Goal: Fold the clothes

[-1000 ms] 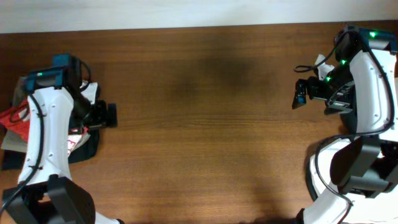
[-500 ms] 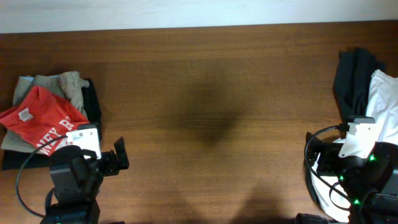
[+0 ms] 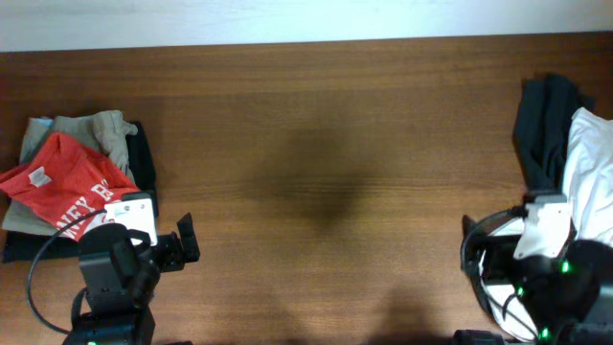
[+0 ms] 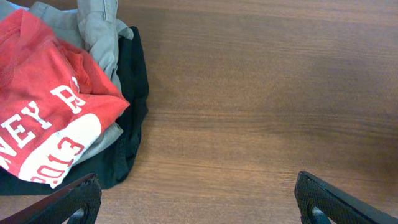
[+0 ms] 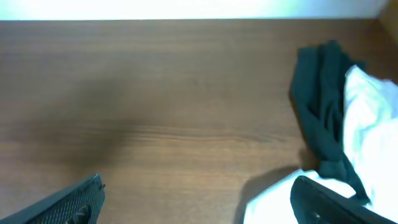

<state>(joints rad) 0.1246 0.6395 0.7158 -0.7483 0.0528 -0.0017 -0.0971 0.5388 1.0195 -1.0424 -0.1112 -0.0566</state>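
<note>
The orange-red T-shirt [image 3: 59, 185] with white lettering lies crumpled on top of a pile at the table's left edge. Its small white neck tag faces up. It also shows in the left wrist view [image 4: 46, 102]. My left gripper [image 3: 182, 245] is open and empty, raised at the front left, just right of the pile; in the left wrist view [image 4: 202, 208] its fingers stand wide apart over bare wood. My right gripper [image 3: 471, 240] is open and empty at the front right; in the right wrist view [image 5: 199, 205] mostly wood and an edge of the white shirt lie between its fingers.
A beige khaki garment [image 3: 91, 129] and a black garment [image 3: 144, 161] lie under the T-shirt. At the right edge lie a black garment [image 3: 541, 125] and a white shirt [image 3: 589, 163]. The wooden table [image 3: 326, 144] spans the view.
Both arms have pulled back from over the side piles to the front edge, uncovering the T-shirt pile and the right pile. In the last half second the right arm moved slightly.
</note>
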